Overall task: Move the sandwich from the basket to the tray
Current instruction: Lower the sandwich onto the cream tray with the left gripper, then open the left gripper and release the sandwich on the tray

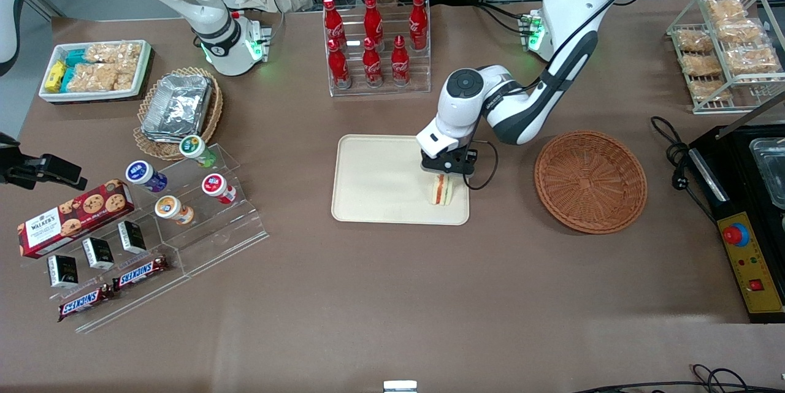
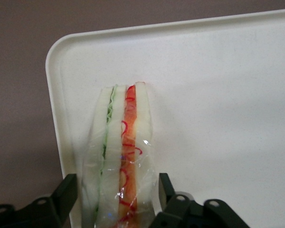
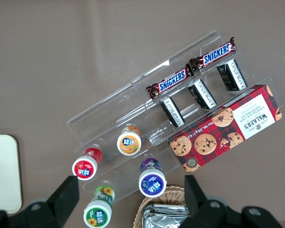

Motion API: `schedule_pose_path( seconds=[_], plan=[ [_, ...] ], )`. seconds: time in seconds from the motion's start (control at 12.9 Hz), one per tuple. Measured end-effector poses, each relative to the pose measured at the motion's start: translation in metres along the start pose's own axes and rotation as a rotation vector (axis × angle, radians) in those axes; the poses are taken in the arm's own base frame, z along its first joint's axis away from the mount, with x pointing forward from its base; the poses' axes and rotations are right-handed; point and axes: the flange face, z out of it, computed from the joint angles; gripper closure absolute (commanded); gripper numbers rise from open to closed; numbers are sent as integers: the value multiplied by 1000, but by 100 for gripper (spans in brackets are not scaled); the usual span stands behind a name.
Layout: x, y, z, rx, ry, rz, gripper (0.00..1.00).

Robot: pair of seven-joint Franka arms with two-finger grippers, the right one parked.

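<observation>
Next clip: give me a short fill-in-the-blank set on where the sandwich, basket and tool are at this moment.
1. The sandwich stands on the ____, near the corner nearest the basket.
2. The reddish-brown basket holds ____ sandwiches.
3. The tool is right above the sandwich, one finger on each ____ of it.
4. The sandwich is wrapped in clear ____.

Missing words: tray; no; side; plastic film
</observation>
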Motion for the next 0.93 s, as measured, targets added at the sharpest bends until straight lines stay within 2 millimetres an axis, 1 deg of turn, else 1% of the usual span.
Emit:
schedule_pose_path(
  seconds=[0.23, 0.31, 0.39, 0.47, 0.54, 0.62, 0.78, 0.93],
  plan=[
    [7, 0, -6, 13, 5, -16, 0],
    [11, -2, -11, 26, 7, -24, 0],
    [18, -3, -20, 35, 13, -45, 0],
    [26, -3, -34, 44, 15, -79, 0],
    [37, -4, -55, 57, 10, -122, 0],
    [49, -5, -82, 74, 5, -168, 0],
    [73, -7, -153, 102, 2, -251, 0],
    [90, -13, -222, 106, 14, -317, 0]
  ],
)
